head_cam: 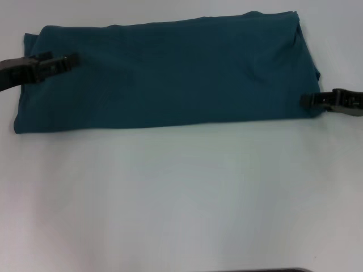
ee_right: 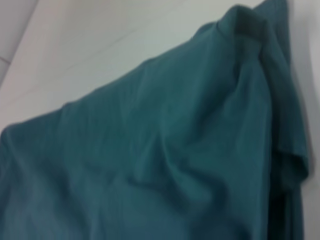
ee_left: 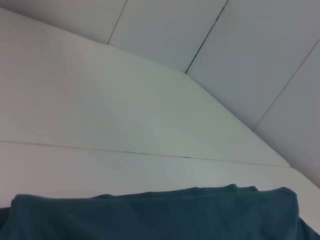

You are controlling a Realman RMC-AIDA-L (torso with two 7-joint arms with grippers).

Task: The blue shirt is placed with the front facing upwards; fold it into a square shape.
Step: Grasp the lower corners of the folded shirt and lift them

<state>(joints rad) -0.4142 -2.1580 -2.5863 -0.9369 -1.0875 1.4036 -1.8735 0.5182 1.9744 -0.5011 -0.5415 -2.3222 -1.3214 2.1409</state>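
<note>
The shirt (head_cam: 164, 76) lies as a long folded band along the table's (head_cam: 181, 192) far edge. Left gripper (head_cam: 69, 61) is over its left end, right gripper (head_cam: 304, 100) at its right edge; whether either pincer is clamped I cannot tell. Next, probably: fold end over end into a square.

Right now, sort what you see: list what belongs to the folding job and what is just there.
Belongs to the job:
- the blue shirt, folded into a long band
- left gripper, over the shirt's left end
- right gripper, at the shirt's right edge

Just there:
- the white table
</note>
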